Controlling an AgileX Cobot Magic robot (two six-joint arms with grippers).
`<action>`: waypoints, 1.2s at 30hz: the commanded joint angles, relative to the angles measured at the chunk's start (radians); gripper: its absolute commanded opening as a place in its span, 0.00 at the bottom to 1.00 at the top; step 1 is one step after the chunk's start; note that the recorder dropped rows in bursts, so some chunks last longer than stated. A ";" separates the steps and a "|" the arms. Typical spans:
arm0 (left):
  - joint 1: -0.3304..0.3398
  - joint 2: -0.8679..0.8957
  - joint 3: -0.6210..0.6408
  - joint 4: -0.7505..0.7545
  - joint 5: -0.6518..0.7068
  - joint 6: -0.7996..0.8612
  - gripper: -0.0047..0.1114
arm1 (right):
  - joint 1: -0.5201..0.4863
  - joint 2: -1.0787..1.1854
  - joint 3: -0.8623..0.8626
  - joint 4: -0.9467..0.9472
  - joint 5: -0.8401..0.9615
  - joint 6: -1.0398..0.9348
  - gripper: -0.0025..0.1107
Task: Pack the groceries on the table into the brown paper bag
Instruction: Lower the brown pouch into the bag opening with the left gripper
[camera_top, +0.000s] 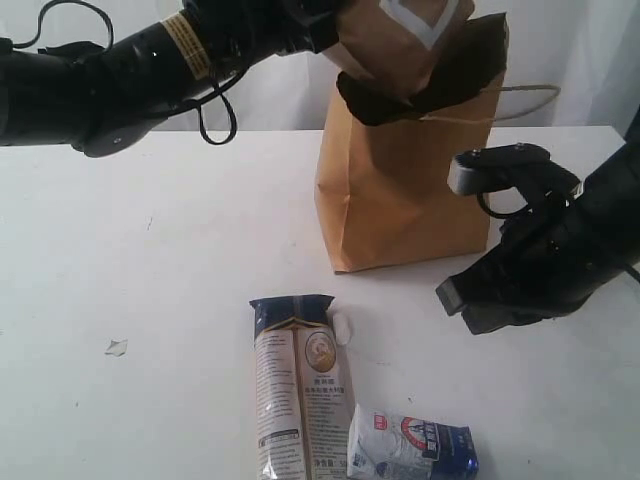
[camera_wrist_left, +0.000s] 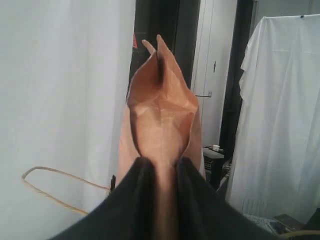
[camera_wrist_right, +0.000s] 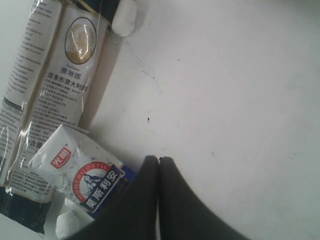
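**Pouch loading: release pending**

Left end effector (camera_wrist_left: 159, 170) pinches the brown pouch (camera_top: 400, 40) over the mouth of the brown paper bag (camera_top: 400, 190), which stands far centre on the worktop (camera_top: 150, 280). Step in hand, as judged: loading the pouch. The next move calls for lowering it past the rim, then letting go. Right end effector (camera_wrist_right: 159, 165) hovers right of the bag, fingers pressed together and empty. Long noodle packet (camera_top: 295, 390) and small blue-white carton (camera_top: 410, 445) lie near, unpacked.

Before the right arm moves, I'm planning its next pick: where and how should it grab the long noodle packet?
I'd come straight down and pinch the long noodle packet across its narrow width near mid-length. It lies flat on the table, and the small blue-white carton crowds its camera-side end.
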 joint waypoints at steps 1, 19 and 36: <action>-0.010 -0.004 -0.014 -0.005 -0.052 0.000 0.04 | 0.003 -0.001 0.005 0.003 -0.008 0.002 0.02; -0.092 0.073 -0.014 -0.125 0.128 0.445 0.51 | 0.003 -0.001 0.005 0.003 -0.041 0.002 0.02; -0.092 0.106 -0.014 -0.316 0.444 0.460 0.69 | 0.003 -0.001 0.005 0.007 -0.041 0.004 0.02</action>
